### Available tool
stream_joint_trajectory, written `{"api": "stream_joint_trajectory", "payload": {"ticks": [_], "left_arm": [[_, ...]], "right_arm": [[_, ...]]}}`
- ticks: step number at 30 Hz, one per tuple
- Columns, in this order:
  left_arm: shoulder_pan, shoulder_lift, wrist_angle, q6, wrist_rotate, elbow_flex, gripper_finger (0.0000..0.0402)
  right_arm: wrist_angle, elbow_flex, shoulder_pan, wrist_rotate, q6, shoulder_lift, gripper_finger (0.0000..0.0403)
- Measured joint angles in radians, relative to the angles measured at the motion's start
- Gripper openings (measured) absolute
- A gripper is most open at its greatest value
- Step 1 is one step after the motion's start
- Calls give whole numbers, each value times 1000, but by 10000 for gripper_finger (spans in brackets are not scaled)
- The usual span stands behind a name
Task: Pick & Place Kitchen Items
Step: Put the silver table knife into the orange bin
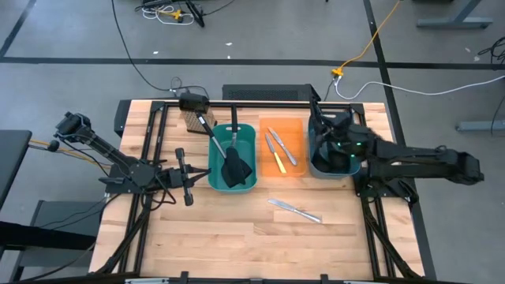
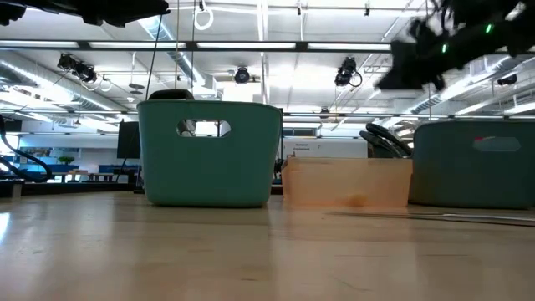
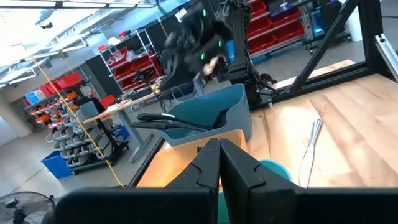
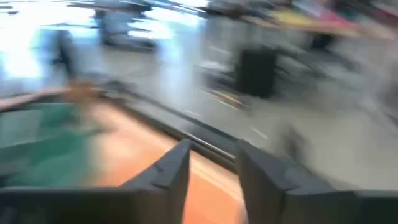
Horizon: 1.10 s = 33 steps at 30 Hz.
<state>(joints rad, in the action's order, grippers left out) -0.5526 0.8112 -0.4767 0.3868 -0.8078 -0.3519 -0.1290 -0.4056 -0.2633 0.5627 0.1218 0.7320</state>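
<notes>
My right gripper (image 1: 323, 130) hangs open and empty above the blue-grey bin (image 1: 316, 167) at the table's right; the right wrist view shows a clear gap at my right gripper (image 4: 212, 168). Black ladles (image 3: 180, 121) lie in that bin. Two black slotted spatulas (image 1: 234, 164) rest in the teal bin (image 1: 215, 162). A yellow-handled knife (image 1: 274, 156) and a silver knife (image 1: 284, 147) lie in the orange bin (image 1: 298, 170). Another silver knife (image 1: 294, 210) lies flat on the table. My left gripper (image 1: 197, 177) waits shut and empty left of the teal bin.
A box grater with a dark top stands at the far edge, left of the teal bin. The three bins stand in a row across the table's middle. Bare wood (image 1: 237, 237) stretches along the near side.
</notes>
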Motion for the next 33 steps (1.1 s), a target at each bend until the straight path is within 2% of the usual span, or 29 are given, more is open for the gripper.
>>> {"api": "stream_joint_trajectory", "payload": {"ticks": [4,6,8,11,16,18,22,26,33], "left_arm": [[0,0,0,27,0,0,14],[0,0,-1,46,0,0,13],[0,0,-1,54,0,0,14],[0,0,-1,58,0,0,14],[1,0,0,57,0,0,14],[1,0,1,57,0,0,14],[1,0,2,44,0,0,14],[1,0,3,25,4,0,14],[1,0,2,17,3,0,14]], "right_arm": [[1,-61,46,-431,-230,-79,34],[7,-67,48,-597,-275,-115,11],[25,-63,39,-670,-273,-159,19],[35,-41,19,-695,-273,-266,19],[-4,40,-5,-929,-254,-458,8],[-19,82,-6,-954,-210,-521,8],[-19,153,-6,-891,-121,-589,4],[-19,213,11,-946,-121,-603,3],[-17,264,48,-848,-110,-602,2]]}}
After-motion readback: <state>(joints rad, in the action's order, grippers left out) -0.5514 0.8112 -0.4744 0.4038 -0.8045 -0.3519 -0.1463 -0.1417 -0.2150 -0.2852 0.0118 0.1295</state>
